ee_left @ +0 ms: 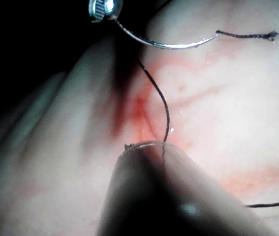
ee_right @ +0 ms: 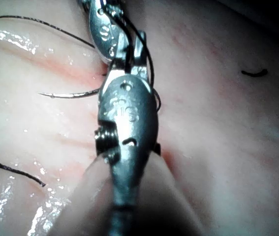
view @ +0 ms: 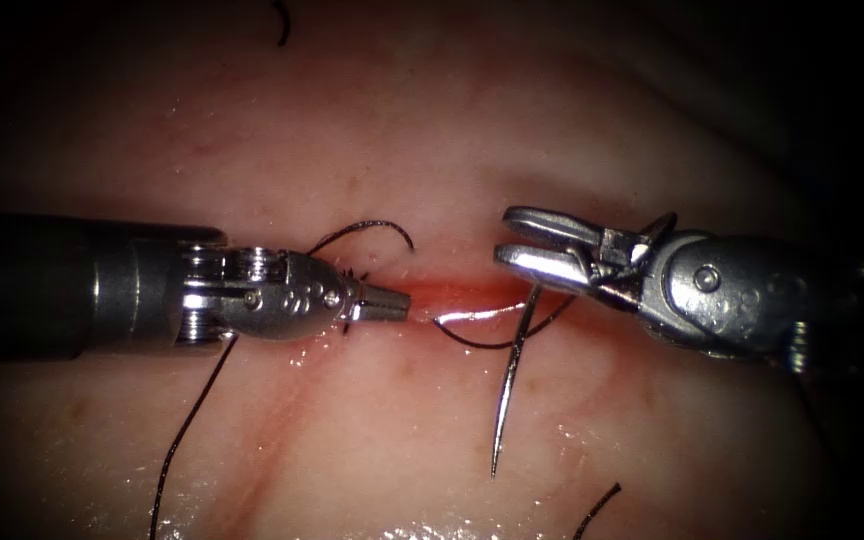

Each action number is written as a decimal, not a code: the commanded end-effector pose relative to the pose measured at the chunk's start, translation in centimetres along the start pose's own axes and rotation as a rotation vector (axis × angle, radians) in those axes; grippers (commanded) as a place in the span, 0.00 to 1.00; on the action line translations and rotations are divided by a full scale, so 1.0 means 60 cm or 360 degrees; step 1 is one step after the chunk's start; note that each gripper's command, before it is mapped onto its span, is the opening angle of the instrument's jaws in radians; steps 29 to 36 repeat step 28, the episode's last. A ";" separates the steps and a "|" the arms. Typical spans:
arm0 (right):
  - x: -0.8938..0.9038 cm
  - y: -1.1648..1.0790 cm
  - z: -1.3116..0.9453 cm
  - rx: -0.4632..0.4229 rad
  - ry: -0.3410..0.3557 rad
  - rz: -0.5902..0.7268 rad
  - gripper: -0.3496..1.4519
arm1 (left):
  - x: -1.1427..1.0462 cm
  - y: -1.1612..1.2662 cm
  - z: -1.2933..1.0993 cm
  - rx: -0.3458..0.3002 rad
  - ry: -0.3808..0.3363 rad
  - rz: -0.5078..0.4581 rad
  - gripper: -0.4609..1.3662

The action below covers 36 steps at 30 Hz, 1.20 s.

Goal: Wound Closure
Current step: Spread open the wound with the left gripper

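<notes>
The cut (view: 472, 295) runs left to right across the tissue (view: 432, 130), wet with red fluid. My left tool (view: 397, 303) lies at the cut's left end, jaws shut, with nothing visible between them. My right tool (view: 504, 238) hovers at the cut's right end with its jaws open. The curved needle (view: 512, 380) lies on the tissue in front of the cut, held by neither tool. Its blunt end is hidden under the right tool's lower jaw and its point faces the front edge. The same needle (ee_left: 169, 45) (ee_right: 70, 94) appears in both wrist views. Thread (view: 497, 346) sags behind it near the cut.
A thread loop (view: 372, 228) arches behind the left tool, and a long strand (view: 187, 430) trails from under it toward the front. Loose cut ends of thread lie at the front right (view: 597, 505) and at the far back (view: 282, 22). Wet glare lines the front edge.
</notes>
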<state>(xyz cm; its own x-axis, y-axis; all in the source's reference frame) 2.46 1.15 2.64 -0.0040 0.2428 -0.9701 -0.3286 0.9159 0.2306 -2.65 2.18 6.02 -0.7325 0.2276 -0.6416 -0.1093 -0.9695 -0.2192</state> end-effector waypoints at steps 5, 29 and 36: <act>-0.0001 0.0002 0.0003 -0.0016 -0.0002 -0.0001 0.00 | -0.0016 0.0004 0.0021 -0.0019 -0.0050 0.0017 0.06; -0.0005 -0.0004 0.0001 -0.0009 0.0005 -0.0006 0.00 | -0.0028 -0.0011 0.0068 -0.0003 -0.0060 0.0008 0.06; -0.0005 -0.0004 0.0001 -0.0009 0.0005 -0.0006 0.00 | -0.0028 -0.0011 0.0068 -0.0003 -0.0060 0.0008 0.06</act>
